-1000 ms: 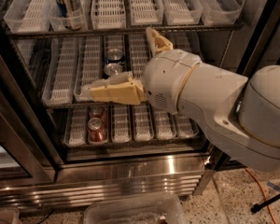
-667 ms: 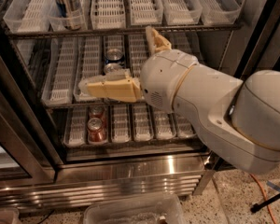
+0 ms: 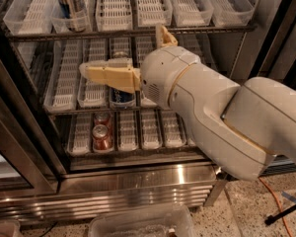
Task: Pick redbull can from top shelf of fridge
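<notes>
From the one camera I have, the tall slim blue-and-silver redbull can (image 3: 72, 5) stands upright in the second clear-white slotted lane tray from the left on the dark wire top shelf (image 3: 197, 30) of the large dark-framed display fridge (image 3: 138, 184). Its top is cut off by the frame edge.

My cream two-finger gripper (image 3: 122, 49) sits lower, in front of the middle shelf. It is released: one finger (image 3: 108, 75) reaches left and the other pokes up towards the top shelf's front wire, spread wide with nothing between them. The can is above and to the left of the gripper, apart from it.

A shorter blue can (image 3: 122, 97) stands on the middle shelf, just behind the left-reaching finger. Two short red cans (image 3: 102, 136) stand on the bottom shelf.
</notes>
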Tool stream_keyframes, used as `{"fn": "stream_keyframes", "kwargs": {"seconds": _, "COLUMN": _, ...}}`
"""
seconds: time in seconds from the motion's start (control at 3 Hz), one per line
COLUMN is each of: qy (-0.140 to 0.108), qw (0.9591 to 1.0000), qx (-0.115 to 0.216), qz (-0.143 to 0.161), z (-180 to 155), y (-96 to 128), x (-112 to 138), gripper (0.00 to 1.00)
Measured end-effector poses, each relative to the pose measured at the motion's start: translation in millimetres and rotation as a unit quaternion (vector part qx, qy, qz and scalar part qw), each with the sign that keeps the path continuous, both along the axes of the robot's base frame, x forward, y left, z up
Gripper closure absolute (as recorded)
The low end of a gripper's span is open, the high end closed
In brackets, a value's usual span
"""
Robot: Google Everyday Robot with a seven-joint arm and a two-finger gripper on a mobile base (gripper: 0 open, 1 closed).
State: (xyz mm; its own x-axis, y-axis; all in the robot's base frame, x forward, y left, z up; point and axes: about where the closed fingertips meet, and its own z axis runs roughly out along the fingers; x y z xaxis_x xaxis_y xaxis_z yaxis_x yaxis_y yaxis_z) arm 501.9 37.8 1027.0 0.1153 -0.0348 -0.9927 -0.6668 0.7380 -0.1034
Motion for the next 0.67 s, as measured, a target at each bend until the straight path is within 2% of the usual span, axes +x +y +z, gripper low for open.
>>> {"fn": "stream_keyframes", "kwargs": {"seconds": 0.33, "qy": 0.0, "qw": 1.0, "qx": 0.0, "qz": 0.0, "z": 0.0, "y": 0.0, "x": 0.0, "gripper": 0.0}}
{"fn": "stream_keyframes", "kwargs": {"seconds": 0.67, "qy": 0.008, "qw": 0.9999, "qx": 0.014, "qz": 0.002, "z": 0.9, "y": 3.2, "x": 3.3, "gripper": 0.0}}
